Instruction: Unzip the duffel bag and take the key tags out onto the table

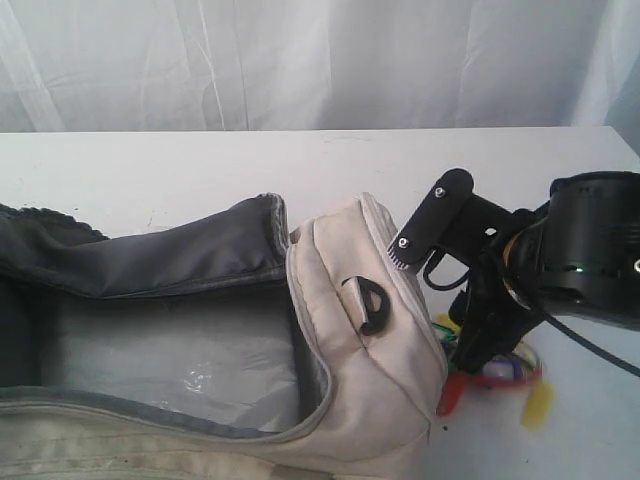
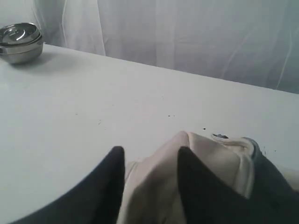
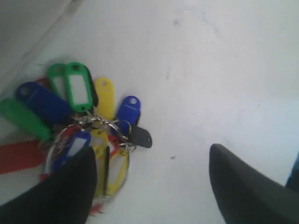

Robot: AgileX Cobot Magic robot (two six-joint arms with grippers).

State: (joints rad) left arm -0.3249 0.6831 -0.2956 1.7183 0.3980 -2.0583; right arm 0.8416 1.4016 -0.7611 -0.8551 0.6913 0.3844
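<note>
1 bunch of key tags (image 3: 88, 126) lies flat on the table (image 1: 200, 170), outside the unzipped duffel bag (image 1: 360, 380) and just beside its end. Right gripper (image 3: 152, 154) hangs directly over them, jaws wide apart, nothing held. Tags sit off-centre, against 1 finger, fanning away from their rings. Right arm is by far the nearer. Left gripper (image 2: 150, 154) is at the bag, cream fabric filling the gap between its 2 fingers; pinching or loose, cannot tell. Judgement: tags look delivered, so the next move is likely a straight lift clear, minding the finger beside the rings.
</note>
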